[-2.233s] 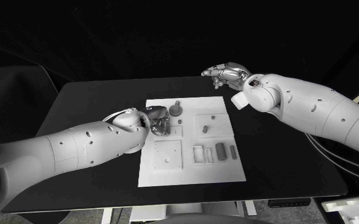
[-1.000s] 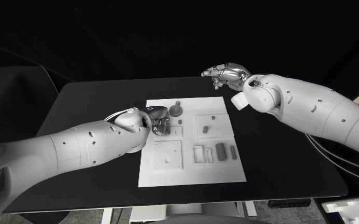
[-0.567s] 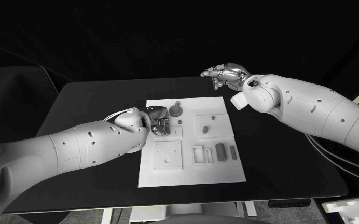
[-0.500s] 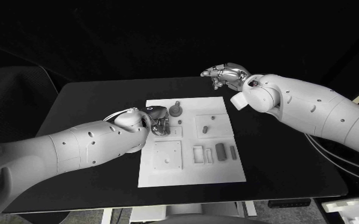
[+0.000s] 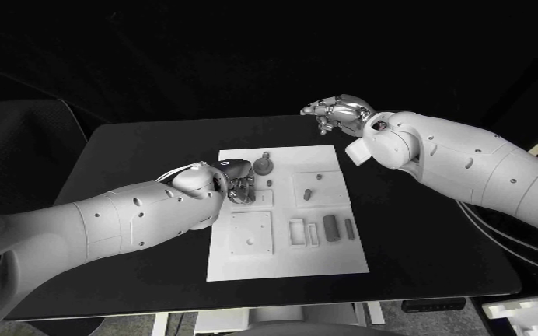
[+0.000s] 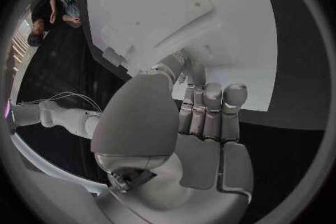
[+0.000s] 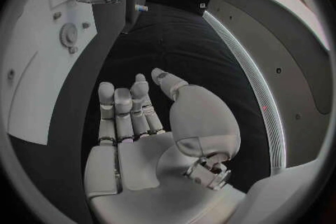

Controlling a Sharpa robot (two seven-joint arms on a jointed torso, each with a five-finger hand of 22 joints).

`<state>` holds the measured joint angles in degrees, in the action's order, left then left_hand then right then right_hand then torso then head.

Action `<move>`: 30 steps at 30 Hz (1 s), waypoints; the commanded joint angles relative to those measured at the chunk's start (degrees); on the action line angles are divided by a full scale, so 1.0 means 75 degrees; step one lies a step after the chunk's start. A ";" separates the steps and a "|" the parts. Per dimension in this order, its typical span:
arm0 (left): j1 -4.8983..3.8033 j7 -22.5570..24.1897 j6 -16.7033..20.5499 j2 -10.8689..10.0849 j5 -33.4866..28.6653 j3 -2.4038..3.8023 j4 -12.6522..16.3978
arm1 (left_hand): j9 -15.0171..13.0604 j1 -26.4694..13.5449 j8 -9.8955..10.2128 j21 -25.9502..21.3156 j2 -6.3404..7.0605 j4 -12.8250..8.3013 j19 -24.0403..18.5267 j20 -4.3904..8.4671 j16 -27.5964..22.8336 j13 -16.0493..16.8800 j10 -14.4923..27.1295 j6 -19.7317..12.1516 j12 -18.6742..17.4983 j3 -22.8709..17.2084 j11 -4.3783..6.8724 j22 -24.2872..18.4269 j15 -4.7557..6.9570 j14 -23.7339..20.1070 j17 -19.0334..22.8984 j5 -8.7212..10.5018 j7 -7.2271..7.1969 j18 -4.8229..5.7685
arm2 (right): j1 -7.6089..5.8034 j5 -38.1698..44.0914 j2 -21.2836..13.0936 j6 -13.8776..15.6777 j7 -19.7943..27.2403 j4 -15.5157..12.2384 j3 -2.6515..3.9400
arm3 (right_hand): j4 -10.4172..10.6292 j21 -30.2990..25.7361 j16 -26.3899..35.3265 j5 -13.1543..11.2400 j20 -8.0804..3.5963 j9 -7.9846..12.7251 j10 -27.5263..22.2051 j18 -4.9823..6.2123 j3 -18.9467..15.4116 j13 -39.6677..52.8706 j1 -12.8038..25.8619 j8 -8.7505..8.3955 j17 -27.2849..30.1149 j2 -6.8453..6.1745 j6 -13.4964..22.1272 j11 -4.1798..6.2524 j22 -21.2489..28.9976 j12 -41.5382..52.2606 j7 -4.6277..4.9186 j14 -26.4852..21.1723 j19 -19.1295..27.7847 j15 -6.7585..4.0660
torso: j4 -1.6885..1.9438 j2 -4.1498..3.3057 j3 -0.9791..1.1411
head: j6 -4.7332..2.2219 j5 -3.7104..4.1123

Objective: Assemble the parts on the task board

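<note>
You've got a black table (image 5: 134, 149) in a dark room, black backdrop behind it, pale floor showing at the bottom edge.

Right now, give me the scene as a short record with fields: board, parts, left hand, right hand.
board: white task board lying flat in the middle of the black table
parts: round grey part at the board's far end; dark oblong parts toward its right side
left hand: left hand over the board's left edge, fingers curled; whether it holds a part cannot be told
right hand: right hand raised over the table's far edge, off the board, holding nothing
</note>
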<state>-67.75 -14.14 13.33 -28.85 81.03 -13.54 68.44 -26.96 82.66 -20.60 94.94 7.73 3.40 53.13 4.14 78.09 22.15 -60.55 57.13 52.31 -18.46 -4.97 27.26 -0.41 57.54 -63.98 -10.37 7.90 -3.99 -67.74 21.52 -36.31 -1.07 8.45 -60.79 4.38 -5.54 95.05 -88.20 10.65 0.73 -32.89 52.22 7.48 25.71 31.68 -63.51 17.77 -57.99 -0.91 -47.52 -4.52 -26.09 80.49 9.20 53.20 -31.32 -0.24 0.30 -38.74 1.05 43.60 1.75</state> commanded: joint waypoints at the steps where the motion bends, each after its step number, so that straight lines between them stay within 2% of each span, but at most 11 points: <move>1: -0.0002 -0.0015 -0.0080 0.0024 0.0056 0.0004 0.0003 | -0.0135 -0.0023 -0.0047 0.0401 -0.0082 -0.0012 0.0023 0.0049 0.0044 -0.0012 -0.0066 0.0132 -0.0049 -0.0048 -0.0014 0.0008 0.0021 0.0053 -0.0012 -0.0029 0.0075 -0.0831 | -0.0002 0.0013 0.0007 -0.0082 0.0037 -0.0015 0.0005 | -0.0038 0.0776 -0.0029 -0.0020 0.0000 -0.0001 -0.0037 0.0011 -0.0008 0.0008 -0.0007 0.0033 -0.0007 -0.0061 0.0015 0.0009 0.0005 0.0033 0.0028 0.0002 0.0031 -0.0029 | 0.0000 0.0002 0.0000 | -0.0008 0.0002; 30: 0.0002 0.0007 -0.0157 0.0176 0.0056 0.0004 -0.0115 | -0.0136 -0.0026 -0.0046 0.0403 -0.0096 -0.0013 0.0028 0.0048 0.0049 -0.0016 -0.0076 0.0137 -0.0056 -0.0056 -0.0014 0.0007 0.0023 0.0054 -0.0011 -0.0028 0.0076 -0.0832 | -0.0002 0.0013 0.0003 -0.0110 0.0026 -0.0029 0.0005 | -0.0042 0.0779 -0.0032 -0.0020 -0.0002 -0.0002 -0.0040 0.0013 -0.0001 0.0011 -0.0008 0.0039 -0.0009 -0.0058 0.0012 0.0010 0.0004 0.0037 0.0028 0.0001 0.0031 -0.0030 | 0.0000 0.0002 0.0002 | 0.0037 0.0016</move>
<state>-67.81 -14.20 12.91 -27.80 81.08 -13.50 67.59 -28.08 82.31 -20.82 94.94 7.67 3.22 53.36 4.18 78.08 22.11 -60.70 57.41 52.09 -18.61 -5.12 27.26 -0.41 57.54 -63.97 -10.38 7.97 -3.99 -67.74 21.51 -36.31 -1.11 8.34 -60.88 4.38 -5.54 95.05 -88.20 10.65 0.73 -32.89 52.23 7.48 25.71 31.67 -63.51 17.76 -57.97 -0.91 -47.58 -4.51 -26.10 80.49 9.14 53.20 -31.32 -0.24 0.29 -38.75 1.05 43.80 1.87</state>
